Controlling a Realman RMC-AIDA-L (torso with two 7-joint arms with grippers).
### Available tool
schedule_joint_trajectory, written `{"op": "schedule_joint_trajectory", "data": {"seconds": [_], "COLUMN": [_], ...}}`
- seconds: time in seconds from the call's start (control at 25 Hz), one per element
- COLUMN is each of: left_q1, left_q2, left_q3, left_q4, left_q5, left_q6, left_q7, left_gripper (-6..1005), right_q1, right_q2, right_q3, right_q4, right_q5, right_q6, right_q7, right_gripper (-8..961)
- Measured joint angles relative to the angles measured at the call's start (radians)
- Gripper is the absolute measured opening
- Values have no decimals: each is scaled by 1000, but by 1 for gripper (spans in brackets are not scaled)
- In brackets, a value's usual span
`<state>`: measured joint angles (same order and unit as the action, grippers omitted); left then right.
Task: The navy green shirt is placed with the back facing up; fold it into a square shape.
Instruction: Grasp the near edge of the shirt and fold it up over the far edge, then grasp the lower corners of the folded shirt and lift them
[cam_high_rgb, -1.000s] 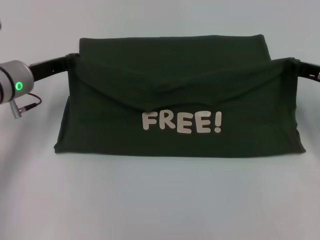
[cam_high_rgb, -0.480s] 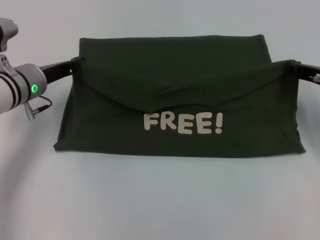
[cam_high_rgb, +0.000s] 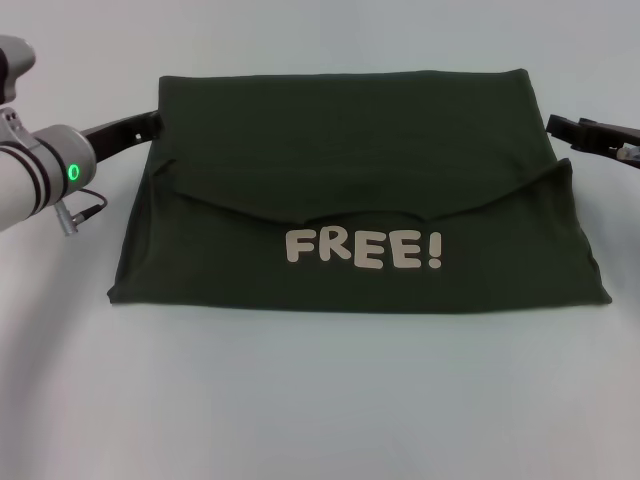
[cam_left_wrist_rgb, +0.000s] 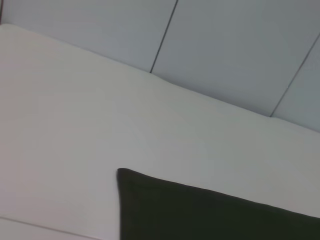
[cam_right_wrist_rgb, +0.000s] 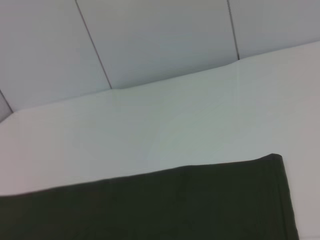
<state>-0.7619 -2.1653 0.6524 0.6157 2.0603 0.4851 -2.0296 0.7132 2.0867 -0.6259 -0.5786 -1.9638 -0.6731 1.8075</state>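
The navy green shirt (cam_high_rgb: 350, 150) lies on the table as a wide folded rectangle, its near part turned over the rest so the cream "FREE!" lettering (cam_high_rgb: 362, 247) faces up. That flap's edge sags in a shallow curve just above the lettering. My left gripper (cam_high_rgb: 150, 124) is open at the shirt's far left corner and holds no cloth. Off the far right corner, a little apart from the cloth, my right gripper (cam_high_rgb: 556, 128) is open too. A corner of the shirt (cam_left_wrist_rgb: 200, 215) shows in the left wrist view, and the shirt's far edge (cam_right_wrist_rgb: 150, 205) in the right wrist view.
The pale table (cam_high_rgb: 320, 400) spreads all round the shirt. A panelled wall (cam_left_wrist_rgb: 225, 50) stands behind the table's far edge. The left arm's grey wrist with a green light (cam_high_rgb: 72, 172) hangs over the table's left side.
Both grippers have let go of the raised corners of the flap. The flap has dropped flat onto the shirt, and the right gripper has barely moved.
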Motion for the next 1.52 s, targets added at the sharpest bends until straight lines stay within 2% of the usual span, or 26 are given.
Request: {"op": "schedule_joint_trajectory", "data": {"seconds": [0.08,0.16,0.28,0.4,0.48,0.52,0.6,0.64,0.68,0.76,0.96,1.28,1.44,1.52], "left_q1": [6,18,44,67,80,87,105,115,124,138,139,131,132,136], "left_q2": [2,4,17,69,134,160,196,203,210,215,217,209,198,180], "left_q3": [-4,-5,-5,1,4,3,-5,-11,-15,-20,-20,-6,-2,1], "left_q4": [0,2,16,8,-29,-44,-48,-37,-24,9,27,17,15,16], "left_q5": [-2,-2,-1,9,15,17,34,52,73,135,247,270,270,271], "left_q6": [-1,14,113,289,448,518,616,646,673,704,718,691,678,652], "left_q7": [-4,-7,-15,-67,-113,-129,-165,-183,-201,-234,-245,-238,-223,-197], "left_gripper": [198,283,359,410,443,460,493,510,598,775,905,906,906,906], "right_q1": [-13,-27,-53,-79,-94,-101,-117,-124,-129,-135,-158,-168,-169,-169], "right_q2": [-5,-11,-22,-41,-53,-57,-64,-66,-68,-70,-75,-71,-68,-67], "right_q3": [3,3,3,0,-3,-4,-4,-4,-5,-5,-6,-6,-6,-6], "right_q4": [-3,-5,-11,-14,-13,-12,-14,-14,-14,-14,-7,-5,-4,-4], "right_q5": [26,50,72,75,73,72,71,71,69,65,45,43,36,32], "right_q6": [-20,-52,-125,-218,-277,-303,-354,-378,-392,-407,-446,-454,-455,-455], "right_q7": [0,1,11,51,66,67,67,67,67,69,80,81,81,81], "right_gripper": [325,474,645,789,815,827,853,866,879,904,926,922,922,922]}}
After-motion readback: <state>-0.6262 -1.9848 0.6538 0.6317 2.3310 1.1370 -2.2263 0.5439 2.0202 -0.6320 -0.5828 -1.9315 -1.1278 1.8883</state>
